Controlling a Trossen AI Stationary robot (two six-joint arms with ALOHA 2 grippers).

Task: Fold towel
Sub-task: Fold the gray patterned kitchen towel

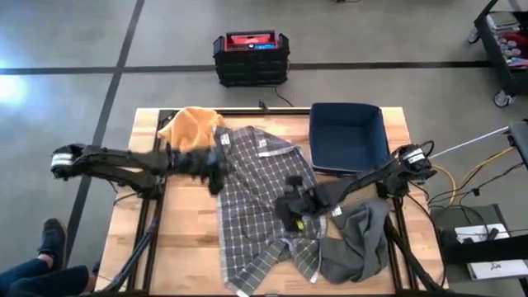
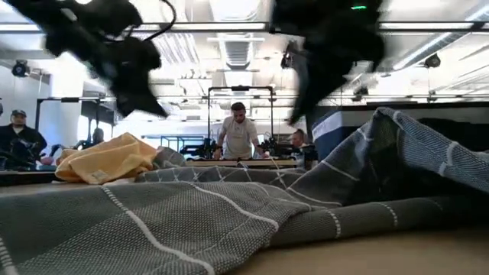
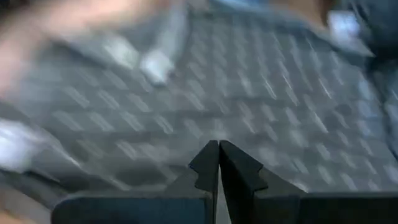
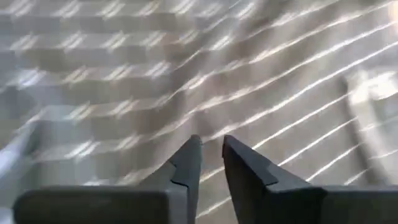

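Towel (image 1: 260, 198) lies beneath left gripper (image 3: 219, 163), fingers together, empty.

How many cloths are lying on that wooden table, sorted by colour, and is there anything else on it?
Grey checked towel: 1
Plain dark grey towel: 1
Orange-yellow towel: 1
Dark blue bin: 1
Total: 4 things on the table, 3 of them cloths.

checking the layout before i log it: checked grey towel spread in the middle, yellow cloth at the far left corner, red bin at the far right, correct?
Not quite: the bin at the far right is dark blue, as the high view shows. The checked grey towel does lie mid-table, and the yellow cloth sits at the far left corner.
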